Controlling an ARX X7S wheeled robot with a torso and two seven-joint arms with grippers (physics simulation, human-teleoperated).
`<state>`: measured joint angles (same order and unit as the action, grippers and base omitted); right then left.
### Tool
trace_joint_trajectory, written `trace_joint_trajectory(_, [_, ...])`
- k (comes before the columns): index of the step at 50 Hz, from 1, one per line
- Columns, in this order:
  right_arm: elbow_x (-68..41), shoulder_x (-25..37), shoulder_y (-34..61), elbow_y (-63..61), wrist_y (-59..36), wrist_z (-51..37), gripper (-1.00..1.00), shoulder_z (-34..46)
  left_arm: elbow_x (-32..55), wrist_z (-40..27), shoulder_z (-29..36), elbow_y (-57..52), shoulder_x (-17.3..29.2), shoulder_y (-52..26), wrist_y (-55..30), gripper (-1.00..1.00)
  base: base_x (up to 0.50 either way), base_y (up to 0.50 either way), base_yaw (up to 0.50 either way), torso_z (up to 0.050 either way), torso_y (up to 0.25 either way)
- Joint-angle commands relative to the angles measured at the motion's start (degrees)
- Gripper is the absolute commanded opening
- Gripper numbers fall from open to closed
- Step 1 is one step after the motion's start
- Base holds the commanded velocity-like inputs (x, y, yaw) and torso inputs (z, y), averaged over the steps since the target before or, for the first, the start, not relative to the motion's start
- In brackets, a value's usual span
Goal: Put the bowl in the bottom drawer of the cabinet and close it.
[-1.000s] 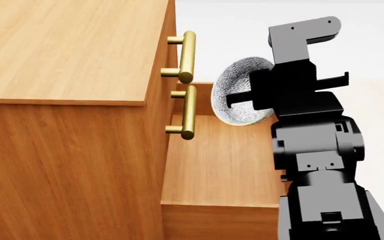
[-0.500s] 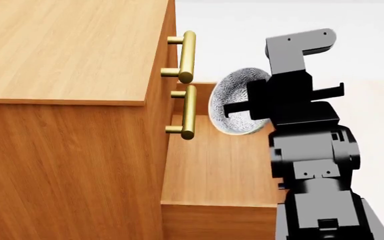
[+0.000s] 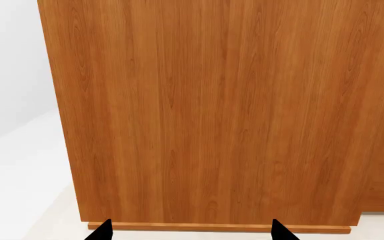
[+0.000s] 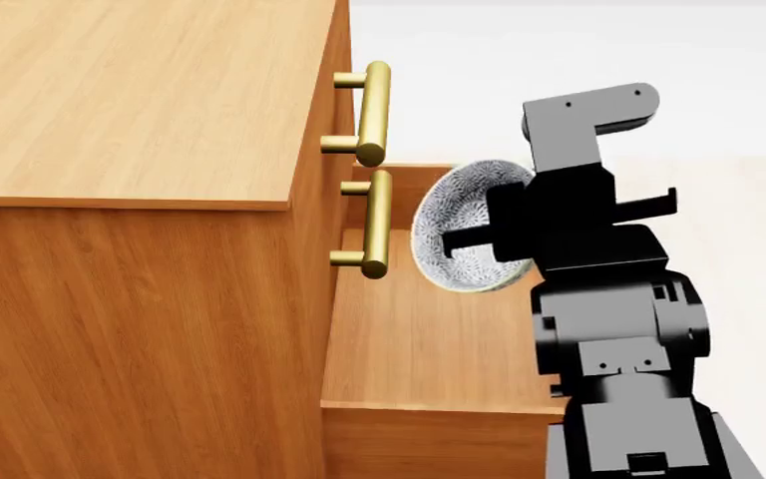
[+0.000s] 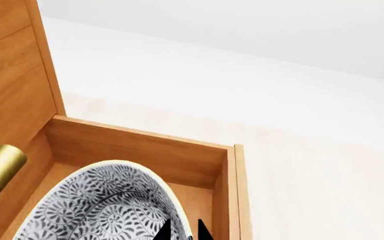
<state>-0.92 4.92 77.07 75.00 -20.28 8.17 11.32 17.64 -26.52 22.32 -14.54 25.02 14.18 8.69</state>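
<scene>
The bowl [image 4: 461, 235] is pinched at its rim by the right gripper [image 4: 470, 241], over the bottom drawer [image 4: 423, 339]; pale floor [image 5: 312, 165] is seen beyond.

Readable text: I find none in any of my three views.
Orange-brown wood-grain cabinet [image 4: 131, 110]: only grain on the top and side panels; no label, brand or number.
Brass cylindrical bar handles [image 4: 375, 112]: plain metal, no marking.
Small white bowl with grey-blue speckled pattern [image 5: 105, 205]: I see leafy, swirling ornament only; no letters or digits.
Open orange-brown wooden bottom drawer [image 5: 229, 180]: bare wood on walls and floor, nothing written.
Black right gripper [image 4: 470, 215] and the arm behind it: I see small round holes and panels, no lettering I can read.
Pale floor [image 5: 325, 165]: no signs.
</scene>
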Motion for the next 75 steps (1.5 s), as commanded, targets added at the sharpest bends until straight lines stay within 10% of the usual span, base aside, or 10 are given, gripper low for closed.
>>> trace_joint_trajectory(1, [0.23, -0.11, -0.30, -0.07, -0.05, 0.48, -1.00, -0.32, 0.12, -0.11, 0.09, -0.08, 0.12, -0.06, -0.05, 1.00, 0.00, 0.00, 0.00, 0.000, 0.000])
trace_joint_trajectory(75, [-1.79, -1.35, -1.32, -0.07, -8.72, 6.39, -1.00, -5.31, 0.72, -0.59, 0.72, -0.06, 0.69, -0.28, 0.38, 1.00, 0.00, 0.00, 0.00, 0.000, 0.000])
